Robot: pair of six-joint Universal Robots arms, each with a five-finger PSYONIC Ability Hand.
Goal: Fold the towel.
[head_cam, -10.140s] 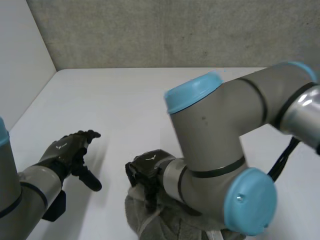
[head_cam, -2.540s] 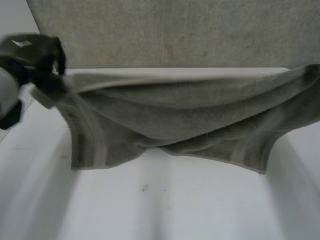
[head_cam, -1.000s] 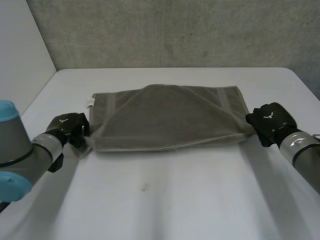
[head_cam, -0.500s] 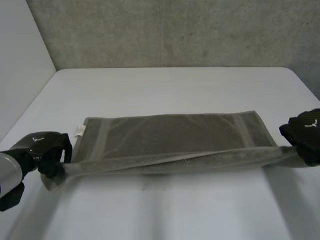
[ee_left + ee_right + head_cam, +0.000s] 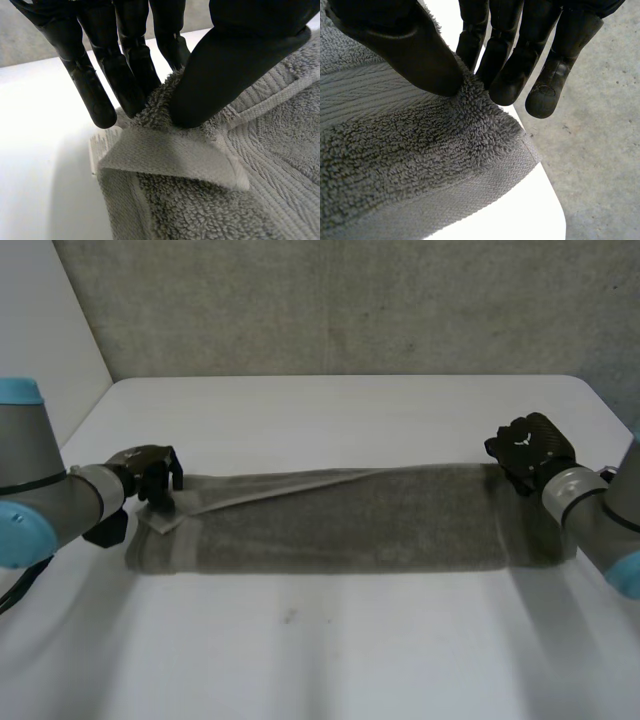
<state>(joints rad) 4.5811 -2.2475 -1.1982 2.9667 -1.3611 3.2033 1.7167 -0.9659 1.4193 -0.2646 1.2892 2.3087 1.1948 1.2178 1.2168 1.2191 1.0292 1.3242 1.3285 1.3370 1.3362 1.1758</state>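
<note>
Left hand [image 5: 150, 478]: clamped on the far left corner of the grey terry towel [image 5: 340, 525], with the thumb pinning the pile against the fingers [image 5: 92, 90]. A pale hem strip is turned over just under the thumb.
Right hand [image 5: 528, 448]: clamped on the far right corner, with the thumb on top of the cloth and the fingertips [image 5: 507, 80] behind its edge.
Towel: lies on the white table [image 5: 330, 660] as a long band running left to right, doubled in layers. Near the left hand the top layer's edge slants across the band.
Arms: the grey left arm [image 5: 45, 505] comes in from the near left and the right arm [image 5: 595, 515] from the near right.
Backdrop: a rough grey concrete floor shows beyond the table's far edge.
</note>
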